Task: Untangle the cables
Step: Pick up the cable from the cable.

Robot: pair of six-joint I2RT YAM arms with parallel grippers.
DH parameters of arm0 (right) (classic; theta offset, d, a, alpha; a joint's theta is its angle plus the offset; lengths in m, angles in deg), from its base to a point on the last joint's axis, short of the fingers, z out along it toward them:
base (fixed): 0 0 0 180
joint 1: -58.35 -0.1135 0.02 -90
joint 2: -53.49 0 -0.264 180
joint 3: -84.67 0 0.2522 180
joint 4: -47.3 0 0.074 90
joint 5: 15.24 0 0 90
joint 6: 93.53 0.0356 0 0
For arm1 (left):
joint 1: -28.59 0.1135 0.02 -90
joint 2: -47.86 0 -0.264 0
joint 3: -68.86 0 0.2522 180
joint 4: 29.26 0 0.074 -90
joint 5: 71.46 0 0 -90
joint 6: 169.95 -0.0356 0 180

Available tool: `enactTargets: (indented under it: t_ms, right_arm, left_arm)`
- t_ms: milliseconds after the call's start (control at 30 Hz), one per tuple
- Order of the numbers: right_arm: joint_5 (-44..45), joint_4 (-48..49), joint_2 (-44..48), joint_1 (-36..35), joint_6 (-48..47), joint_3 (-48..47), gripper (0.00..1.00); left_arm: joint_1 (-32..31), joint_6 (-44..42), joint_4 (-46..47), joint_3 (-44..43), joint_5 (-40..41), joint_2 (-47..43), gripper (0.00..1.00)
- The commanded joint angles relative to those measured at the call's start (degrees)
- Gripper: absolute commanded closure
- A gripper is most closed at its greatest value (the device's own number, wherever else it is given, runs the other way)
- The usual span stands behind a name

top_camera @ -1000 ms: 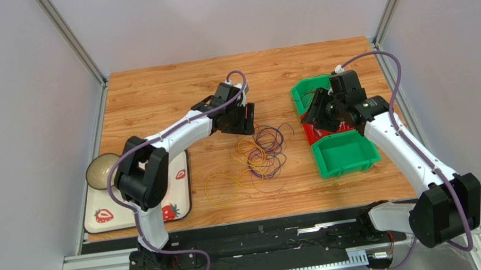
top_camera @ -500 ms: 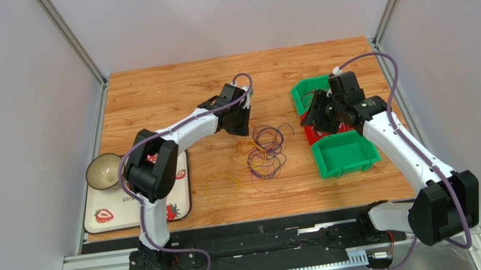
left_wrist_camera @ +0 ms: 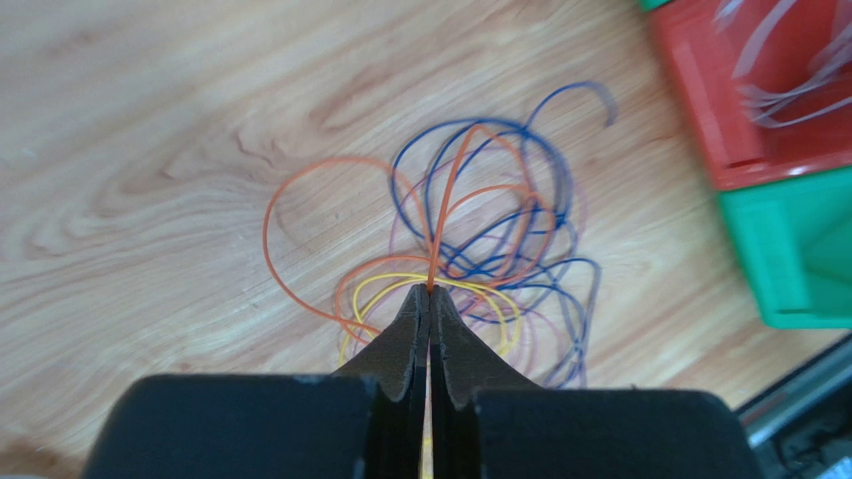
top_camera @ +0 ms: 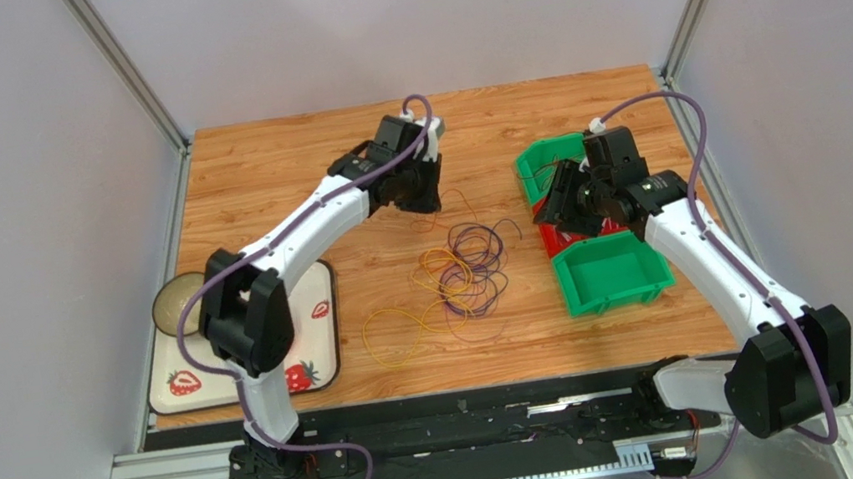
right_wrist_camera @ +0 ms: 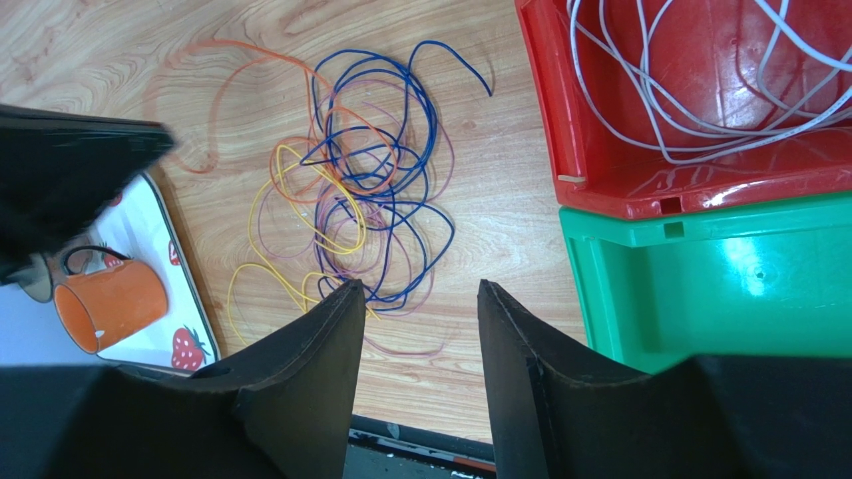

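A red open plastic bin (right_wrist_camera: 690, 190) is sitting at the right of the wooden table (top_camera: 257, 176), holding loose white wires (right_wrist_camera: 700, 130). A green plastic bin (right_wrist_camera: 720, 279) is touching its near side, and another green bin (top_camera: 544, 159) is standing at its far side, partly hidden by the right arm. The cables (top_camera: 468, 269), a tangle of thin purple, blue, orange and yellow loops, are lying mid-table, left of the bins. The left pincer (left_wrist_camera: 430, 291) is pinching fully together on a thin orange wire (left_wrist_camera: 437, 225) that is running into the tangle. The right pincer (right_wrist_camera: 418, 294) is hanging about half open, gripping nothing. At the near left, a white strawberry-patterned tray (top_camera: 176, 353) is carrying an orange mug (right_wrist_camera: 105, 299) and a round metal bowl (top_camera: 177, 305).
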Motion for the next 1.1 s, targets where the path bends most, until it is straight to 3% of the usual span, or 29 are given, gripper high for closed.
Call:
enactTargets:
  t_ms: [0, 167, 600, 867, 1067]
  right_arm:
    - [-1.44, 0.93, 3.15, -0.11, -1.69, -3.38, 0.50]
    - [-8.88, 5.58, 5.60, -0.11, -1.87, -3.12, 0.50]
    - [-21.39, 25.70, 10.80, -1.60, -1.78, -0.83, 0.46]
    - [-21.13, 38.53, 6.94, -6.69, -0.02, -1.18, 0.43]
    - [-17.71, 40.22, 1.41, -10.65, 1.21, -3.82, 0.43]
  left_arm:
    - [-0.16, 0.59, -5.87, -7.58, 0.61, -9.51, 1.00]
    - [-0.25, 0.15, -12.18, -13.65, 0.00, -13.47, 1.00]
    - [-0.25, -4.86, -28.02, -41.86, 2.98, -12.95, 1.00]
    - [-0.16, -5.39, -24.43, -35.03, 3.25, -17.16, 1.00]
    - [-0.16, -5.21, -20.56, -26.85, 4.48, -21.29, 1.00]
